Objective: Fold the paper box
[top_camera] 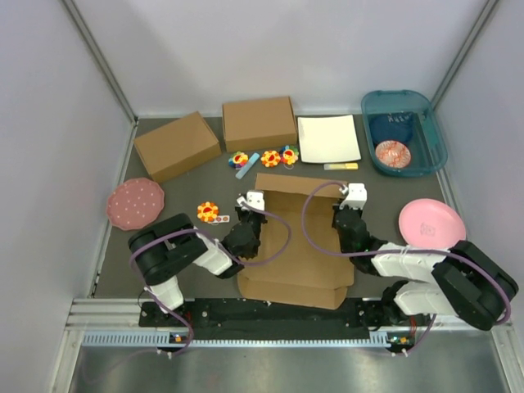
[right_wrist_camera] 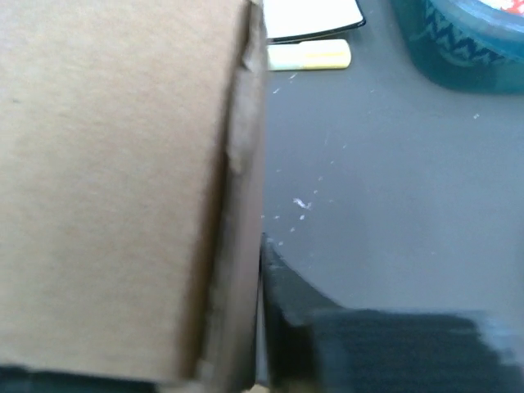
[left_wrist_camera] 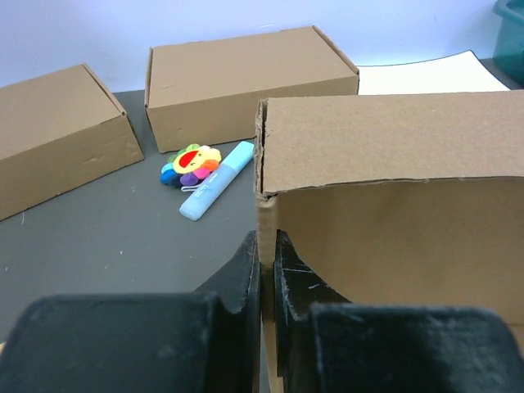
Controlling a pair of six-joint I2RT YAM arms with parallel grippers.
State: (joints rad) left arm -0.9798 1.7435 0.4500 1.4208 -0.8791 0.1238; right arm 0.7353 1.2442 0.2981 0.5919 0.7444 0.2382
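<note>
The paper box (top_camera: 299,246) lies in the middle of the table as a half-formed brown cardboard mailer, with its far wall and side walls raised. My left gripper (top_camera: 255,215) is shut on the box's left side wall. In the left wrist view both black fingers (left_wrist_camera: 246,274) pinch the wall's edge (left_wrist_camera: 267,246). My right gripper (top_camera: 343,214) is at the right side wall. In the right wrist view one finger (right_wrist_camera: 282,286) presses the wall's (right_wrist_camera: 237,246) outer face; the other finger is hidden behind the cardboard.
Two ready-made brown boxes (top_camera: 176,146) (top_camera: 259,123) and a white sheet (top_camera: 327,137) stand at the back. A teal bin (top_camera: 426,123) is at the back right. Pink plates (top_camera: 134,203) (top_camera: 431,221) lie at both sides. Flower toys (top_camera: 208,212) (top_camera: 270,158) and a blue highlighter (top_camera: 246,164) lie nearby.
</note>
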